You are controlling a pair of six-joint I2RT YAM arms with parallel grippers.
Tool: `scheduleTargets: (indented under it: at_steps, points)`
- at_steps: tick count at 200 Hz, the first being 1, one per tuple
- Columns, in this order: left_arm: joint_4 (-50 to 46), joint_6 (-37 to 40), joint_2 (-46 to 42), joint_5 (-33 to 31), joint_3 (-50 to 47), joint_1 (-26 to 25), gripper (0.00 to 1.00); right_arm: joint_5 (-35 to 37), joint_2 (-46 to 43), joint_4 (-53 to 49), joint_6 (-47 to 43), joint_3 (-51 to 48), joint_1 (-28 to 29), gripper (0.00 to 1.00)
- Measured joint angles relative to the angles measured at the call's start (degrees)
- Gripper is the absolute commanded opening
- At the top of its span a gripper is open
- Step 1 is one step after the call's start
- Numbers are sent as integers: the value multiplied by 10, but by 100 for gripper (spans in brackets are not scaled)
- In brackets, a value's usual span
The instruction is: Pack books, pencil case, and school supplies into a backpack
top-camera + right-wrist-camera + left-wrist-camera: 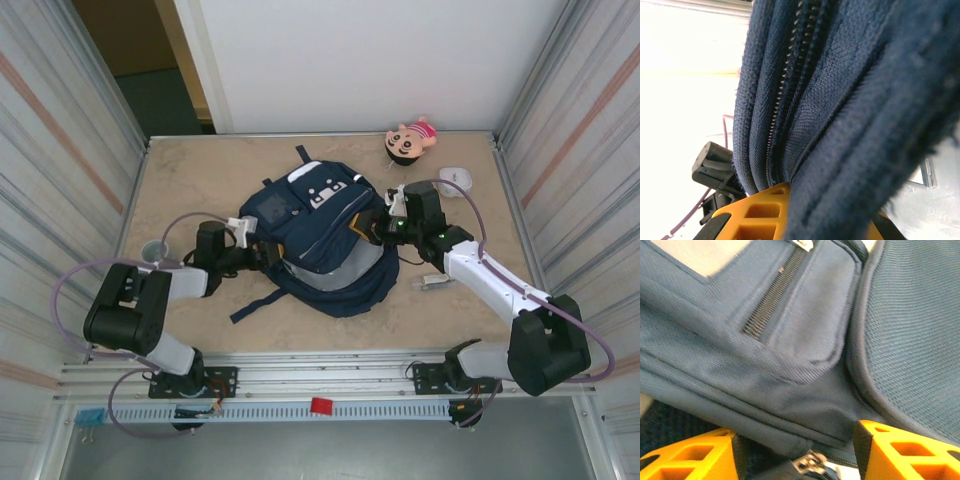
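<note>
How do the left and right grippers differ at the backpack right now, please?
The left gripper stands open, fingers apart on either side of a zipper pull; the right gripper is shut, pinching a fold of the backpack beside its zipper teeth. In the top view the left gripper meets the backpack from the left, the right gripper from the right. Both have orange fingers and work at the backpack's edge.

Robot lab test cell, pale stone-look table [190,175], ribbed panel walls [60,120], aluminium mounting rail [320,375]
</note>
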Motion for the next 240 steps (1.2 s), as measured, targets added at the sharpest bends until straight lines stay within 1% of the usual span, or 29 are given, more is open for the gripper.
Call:
scheduleTargets:
  at_steps: [14,36,43,55,68,81,89,98,108,115,156,189,215,230,240]
  points:
    - [-3,1,-11,3,-4,0,61,-1,0,0,0,0,0,5]
    - [-4,3,-14,2,-5,0,50,-3,3,3,0,0,0,5]
    - [-5,5,-14,2,-5,-1,48,-3,4,4,0,0,0,5]
    - [-7,10,-14,0,-5,-5,48,-4,5,6,0,0,-1,5]
    - [-9,15,-14,-1,-6,-10,55,-5,5,9,0,0,-2,5]
    - [-9,20,-14,-2,-6,-14,54,-5,6,9,0,1,-3,5]
    - [-9,21,-14,-2,-6,-14,51,-5,7,9,0,1,-3,5]
    - [-9,22,-13,-2,-6,-14,44,-5,7,9,0,1,-3,5]
    - [-8,26,-12,-3,-6,-14,35,-5,7,9,0,1,-3,5]
    - [-6,28,-10,-4,-6,-14,31,-5,7,9,0,1,-3,5]
    - [0,26,-10,-6,-17,-15,18,-5,7,9,0,1,-3,4]
    - [-5,27,-39,-10,-27,-17,8,-5,7,9,0,1,-4,4]
    - [-10,27,-71,-17,-32,-18,5,-5,7,9,0,1,-4,4]
    - [-16,27,-82,-19,-34,-19,5,-5,7,10,0,1,-4,4]
    - [-20,27,-88,-22,-36,-19,7,-5,7,11,0,1,-4,4]
